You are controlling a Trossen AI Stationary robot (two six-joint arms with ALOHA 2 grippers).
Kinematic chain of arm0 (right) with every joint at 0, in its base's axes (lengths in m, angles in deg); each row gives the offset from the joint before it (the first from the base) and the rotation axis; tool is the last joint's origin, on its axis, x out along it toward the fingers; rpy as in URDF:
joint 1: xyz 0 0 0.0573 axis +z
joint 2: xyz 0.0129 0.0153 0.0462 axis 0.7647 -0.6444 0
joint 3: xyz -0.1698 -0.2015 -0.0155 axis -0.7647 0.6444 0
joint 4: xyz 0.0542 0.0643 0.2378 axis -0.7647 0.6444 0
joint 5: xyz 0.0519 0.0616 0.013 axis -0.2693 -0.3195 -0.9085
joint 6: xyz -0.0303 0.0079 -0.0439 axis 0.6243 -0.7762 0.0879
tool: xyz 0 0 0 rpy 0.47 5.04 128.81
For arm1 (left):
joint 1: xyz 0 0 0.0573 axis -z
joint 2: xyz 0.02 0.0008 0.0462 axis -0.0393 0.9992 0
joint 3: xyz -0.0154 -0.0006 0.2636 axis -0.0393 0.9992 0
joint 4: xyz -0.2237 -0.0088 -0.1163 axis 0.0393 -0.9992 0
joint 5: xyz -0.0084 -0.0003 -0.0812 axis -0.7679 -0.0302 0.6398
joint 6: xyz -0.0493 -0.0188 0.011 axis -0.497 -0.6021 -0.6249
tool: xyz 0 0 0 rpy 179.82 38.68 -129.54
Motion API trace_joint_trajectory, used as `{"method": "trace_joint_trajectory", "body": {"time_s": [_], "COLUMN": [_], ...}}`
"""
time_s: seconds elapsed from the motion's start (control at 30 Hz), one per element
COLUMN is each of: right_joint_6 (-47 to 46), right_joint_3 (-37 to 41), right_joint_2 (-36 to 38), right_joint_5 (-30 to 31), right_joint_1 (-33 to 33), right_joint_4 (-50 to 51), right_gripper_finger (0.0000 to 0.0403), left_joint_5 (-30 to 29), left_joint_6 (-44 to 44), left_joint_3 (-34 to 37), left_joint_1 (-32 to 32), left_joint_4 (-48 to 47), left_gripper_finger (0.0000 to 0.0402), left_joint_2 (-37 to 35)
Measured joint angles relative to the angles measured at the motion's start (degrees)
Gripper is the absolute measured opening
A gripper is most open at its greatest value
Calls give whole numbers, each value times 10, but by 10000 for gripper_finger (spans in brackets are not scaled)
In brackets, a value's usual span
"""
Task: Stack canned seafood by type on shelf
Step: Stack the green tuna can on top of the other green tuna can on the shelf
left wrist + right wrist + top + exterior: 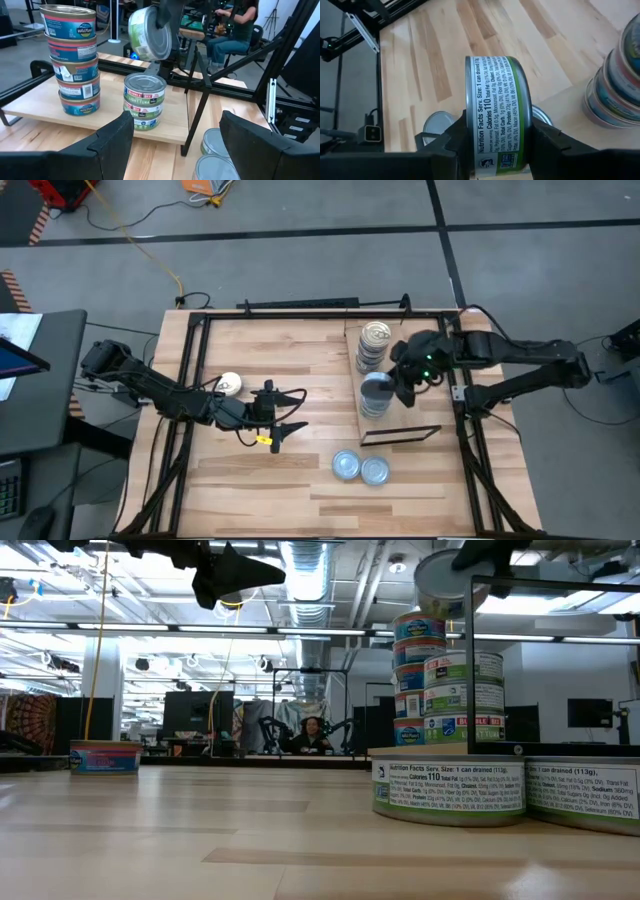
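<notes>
Right end effector (405, 385) clamps a tin (377, 390), tilted on edge above the shorter stack (144, 101); released crooked, it could topple; left end effector (283, 412) waits open.

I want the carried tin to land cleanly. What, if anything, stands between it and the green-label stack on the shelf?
Nothing visible. The right gripper holds the green-label tin on edge above the green-label stack, with open air between; the taller stack stands clear beside it.
</notes>
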Motion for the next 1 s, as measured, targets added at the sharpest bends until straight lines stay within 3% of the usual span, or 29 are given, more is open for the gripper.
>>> {"method": "trace_joint_trajectory", "body": {"time_s": [0.23, 0.47, 0.53, 0.77, 1.0], "right_joint_6": [4, -13, -34, -130, -161], "right_joint_3": [23, 188, 226, 303, 306], "right_joint_2": [2, 100, 138, 203, 187], "right_joint_5": [-19, -23, -50, -88, -109], "right_joint_1": [-7, -4, -14, -59, -73], "right_joint_4": [-56, -208, -258, -268, -283], "right_gripper_finger": [168, 168, 168, 168, 169], "left_joint_5": [14, 16, 16, 11, 10], "left_joint_6": [-6, -22, -22, -21, -21], "left_joint_3": [0, 0, 0, 0, 0], "left_joint_1": [0, 0, 0, -6, -18], "left_joint_4": [-5, -28, -27, -25, -24], "left_gripper_finger": [281, 281, 281, 281, 281], "left_joint_2": [0, 0, 0, 0, 0]}}
